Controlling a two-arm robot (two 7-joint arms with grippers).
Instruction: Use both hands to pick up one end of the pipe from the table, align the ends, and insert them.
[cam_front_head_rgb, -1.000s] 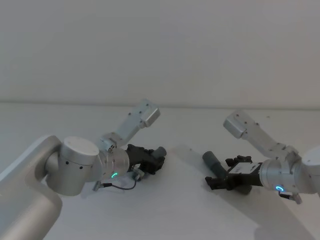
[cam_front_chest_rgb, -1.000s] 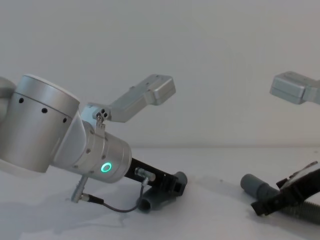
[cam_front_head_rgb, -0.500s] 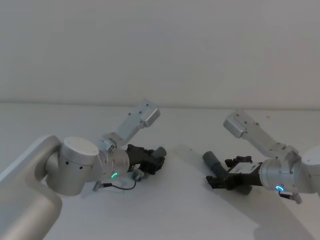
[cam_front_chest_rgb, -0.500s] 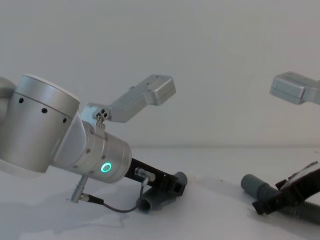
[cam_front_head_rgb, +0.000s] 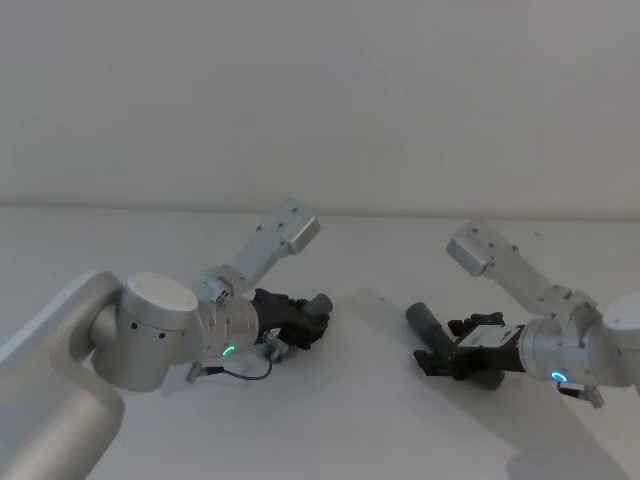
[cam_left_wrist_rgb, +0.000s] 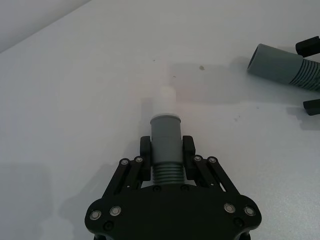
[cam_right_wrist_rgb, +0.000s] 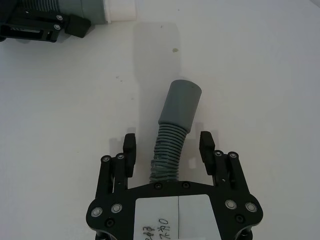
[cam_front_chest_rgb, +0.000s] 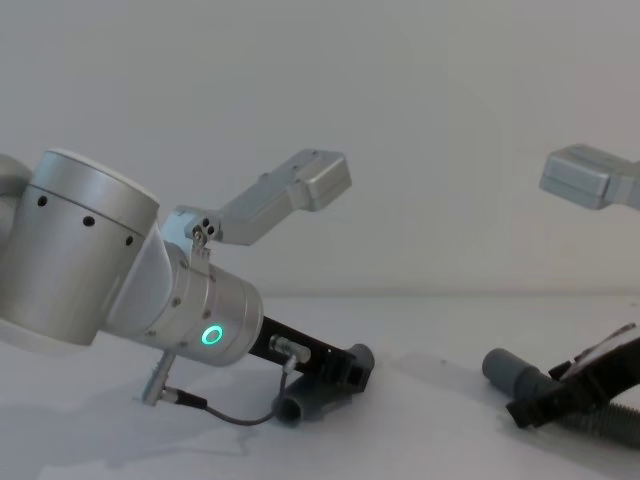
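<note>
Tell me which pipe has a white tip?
The piece in the left tool has it. The ribbed hose by the right tool ends grey.

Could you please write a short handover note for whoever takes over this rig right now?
Left gripper: shut on the short grey tube piece, on the tube cuff, low over the white table.
Right gripper: open, its fingers straddle the ribbed hose behind the hose cuff, with gaps on both sides.
Done: one piece is grasped.
Left: close on the hose, lift it, align the two cuffs, which lie well apart, and insert.
</note>
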